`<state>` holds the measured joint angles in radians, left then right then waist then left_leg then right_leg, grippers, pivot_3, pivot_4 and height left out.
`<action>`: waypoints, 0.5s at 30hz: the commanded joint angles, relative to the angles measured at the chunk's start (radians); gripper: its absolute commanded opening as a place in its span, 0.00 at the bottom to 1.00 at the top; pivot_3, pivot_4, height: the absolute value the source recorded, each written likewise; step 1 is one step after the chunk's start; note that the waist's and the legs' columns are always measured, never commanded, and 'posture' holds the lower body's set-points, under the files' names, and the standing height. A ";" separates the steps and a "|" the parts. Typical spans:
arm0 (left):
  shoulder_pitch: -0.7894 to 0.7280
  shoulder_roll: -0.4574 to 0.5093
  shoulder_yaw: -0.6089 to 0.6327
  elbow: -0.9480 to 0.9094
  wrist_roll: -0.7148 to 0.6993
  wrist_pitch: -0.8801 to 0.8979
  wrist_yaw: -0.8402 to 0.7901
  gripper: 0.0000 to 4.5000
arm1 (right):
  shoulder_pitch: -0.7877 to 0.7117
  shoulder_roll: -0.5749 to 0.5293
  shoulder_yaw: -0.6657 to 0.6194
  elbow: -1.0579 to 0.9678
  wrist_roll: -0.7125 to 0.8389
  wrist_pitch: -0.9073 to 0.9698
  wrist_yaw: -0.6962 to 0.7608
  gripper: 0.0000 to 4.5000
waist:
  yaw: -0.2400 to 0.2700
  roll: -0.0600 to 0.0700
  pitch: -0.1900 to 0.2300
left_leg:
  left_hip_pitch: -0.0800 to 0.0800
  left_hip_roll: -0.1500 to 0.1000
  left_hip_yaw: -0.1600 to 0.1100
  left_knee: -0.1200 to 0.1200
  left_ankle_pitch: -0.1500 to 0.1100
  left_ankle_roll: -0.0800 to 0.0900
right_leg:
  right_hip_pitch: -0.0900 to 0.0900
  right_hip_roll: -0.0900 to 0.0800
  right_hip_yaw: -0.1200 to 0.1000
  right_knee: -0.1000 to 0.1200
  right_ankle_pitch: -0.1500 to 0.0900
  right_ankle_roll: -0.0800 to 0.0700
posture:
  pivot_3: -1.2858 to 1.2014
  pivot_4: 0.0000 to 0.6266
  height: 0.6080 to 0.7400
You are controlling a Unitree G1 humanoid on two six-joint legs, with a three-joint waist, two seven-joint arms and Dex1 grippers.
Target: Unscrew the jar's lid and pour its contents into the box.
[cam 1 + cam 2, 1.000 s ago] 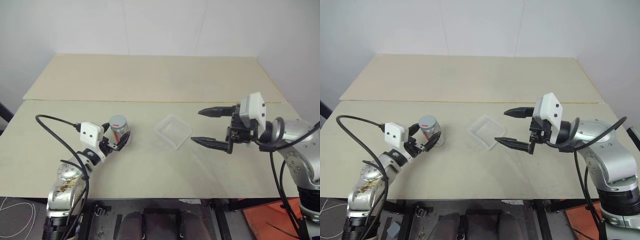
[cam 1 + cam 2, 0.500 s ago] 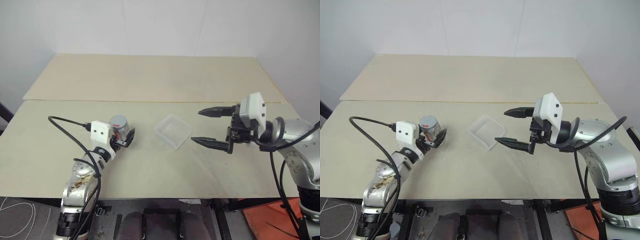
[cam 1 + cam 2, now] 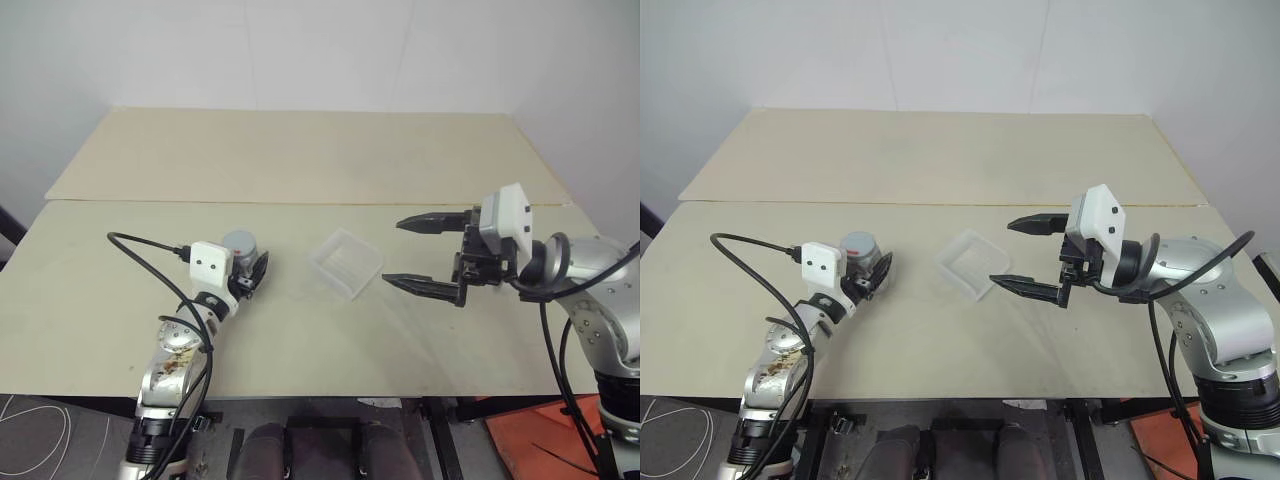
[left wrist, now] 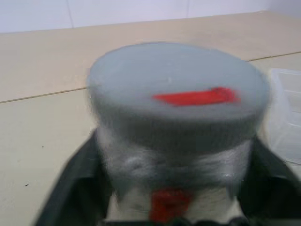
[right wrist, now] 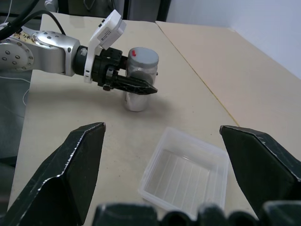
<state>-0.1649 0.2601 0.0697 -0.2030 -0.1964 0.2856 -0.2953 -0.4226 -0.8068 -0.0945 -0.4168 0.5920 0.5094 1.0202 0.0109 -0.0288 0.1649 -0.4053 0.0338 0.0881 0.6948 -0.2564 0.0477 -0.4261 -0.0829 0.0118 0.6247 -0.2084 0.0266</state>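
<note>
Two pale tabletops meet along a seam here, the far one (image 3: pixel 300 150) bare and the near table (image 3: pixel 330 340) carrying everything. On the near one the box (image 3: pixel 346 262) sits roughly in the middle, a shallow translucent tray with ribbed floor, lying between the two arms with bare table all round it. A black cable (image 3: pixel 145 255) loops from the left arm across the table edge. Nothing lies between the jar and the box.

The jar (image 5: pixel 138 96) stands upright on the table to the robot's left of the box, well apart from it, with its grey lid (image 4: pixel 176 89) on. The left gripper (image 3: pixel 250 275) reaches in level from the near side and has its two black fingers (image 5: pixel 136 86) on either side of the jar's body, just under the lid. From the left wrist view the fingers flank the glass closely, and they look pressed against it, so the gripper seems closed around the jar.

The right gripper (image 3: pixel 420 255) hangs in the air on the other side of the box, pointing towards it, its fingers spread wide apart and holding nothing.

As for markings, the lid bears a short red streak on top, and a red patch (image 4: pixel 169 205) shows on the jar's side below it; no lettering can be made out on either. I cannot see any contents through the glass.
</note>
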 commanded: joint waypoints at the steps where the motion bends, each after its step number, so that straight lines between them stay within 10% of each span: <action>1: -0.010 0.002 0.009 -0.018 0.002 -0.026 0.001 0.44 | -0.015 -0.013 -0.027 -0.023 0.003 -0.019 -0.004 1.00 | 0.000 0.000 0.000 | 0.000 0.000 0.000 0.000 0.000 0.000 | 0.000 0.000 0.000 0.000 0.000 0.000 | 0.52 0.24 1.00; 15: -0.239 0.402 0.071 0.003 -0.400 0.198 -0.645 0.43 | -0.251 0.181 0.117 0.052 -0.002 0.087 -0.156 1.00 | -0.020 0.000 0.000 | 0.000 0.001 0.001 0.000 0.000 -0.001 | -0.002 0.002 0.001 0.001 0.000 0.000 | 0.52 0.24 1.00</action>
<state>-0.3740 0.6429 0.1413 -0.2020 -0.5478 0.4683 -0.8501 -0.6338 -0.6370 0.0122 -0.3606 0.5911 0.5704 0.8987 -0.0093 -0.0286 0.1651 -0.4054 0.0343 0.0886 0.6949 -0.2560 0.0470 -0.4278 -0.0802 0.0123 0.6261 -0.2086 0.0263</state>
